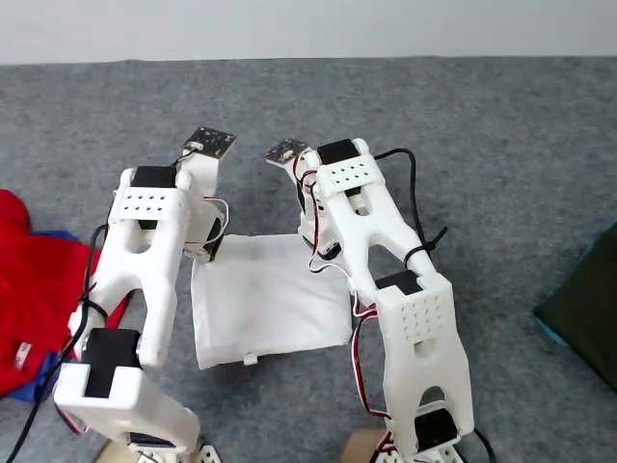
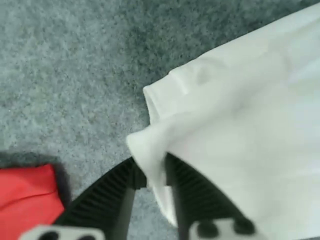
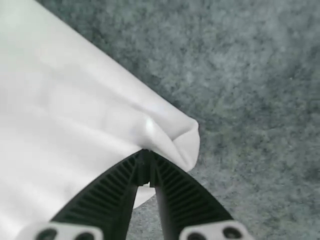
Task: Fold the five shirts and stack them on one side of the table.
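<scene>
Grey felt-like table top (image 1: pixel 501 145). Centre: white shirt (image 1: pixel 270 299), folded flat, rectangle, long axis approx 9–3, 3 o'clock end slightly farther; collar end can't tell. Left gripper (image 2: pixel 150 176) opening at its far 9 o'clock corner, right gripper (image 3: pixel 145 157) clamped on far 3 o'clock corner. Red shirt (image 1: pixel 34 270) at 9, dark cloth (image 1: pixel 588 299) at 3. Pale wall (image 1: pixel 308 29) at 12.

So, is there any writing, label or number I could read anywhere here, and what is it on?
No text here can be read.
The white shirt has a small tab on its near edge: too small to show any print.
The red shirt has a small white tag: too small to read.
</scene>
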`<action>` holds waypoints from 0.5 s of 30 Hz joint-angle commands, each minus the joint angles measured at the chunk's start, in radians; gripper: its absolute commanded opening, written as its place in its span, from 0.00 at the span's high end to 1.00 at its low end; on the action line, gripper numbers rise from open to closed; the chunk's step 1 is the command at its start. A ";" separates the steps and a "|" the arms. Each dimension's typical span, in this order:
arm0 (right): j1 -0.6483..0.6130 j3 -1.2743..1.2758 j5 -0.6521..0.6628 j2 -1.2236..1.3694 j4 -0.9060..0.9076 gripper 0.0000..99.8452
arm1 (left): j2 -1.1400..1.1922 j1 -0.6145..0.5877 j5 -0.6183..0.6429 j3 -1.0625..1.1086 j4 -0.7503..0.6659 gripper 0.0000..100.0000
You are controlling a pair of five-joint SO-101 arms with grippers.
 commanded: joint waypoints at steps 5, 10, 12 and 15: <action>0.013 -0.044 0.011 -0.021 0.008 0.99 | -0.017 -0.011 0.057 -0.139 0.028 0.84; 0.008 -0.052 0.011 -0.058 0.041 0.99 | -0.018 -0.038 0.057 -0.300 0.118 0.86; 0.005 -0.057 0.011 -0.094 0.054 0.99 | -0.023 -0.078 0.057 -0.371 0.155 0.91; 0.005 -0.057 0.009 -0.166 0.065 0.99 | -0.049 -0.166 0.057 -0.429 0.190 1.00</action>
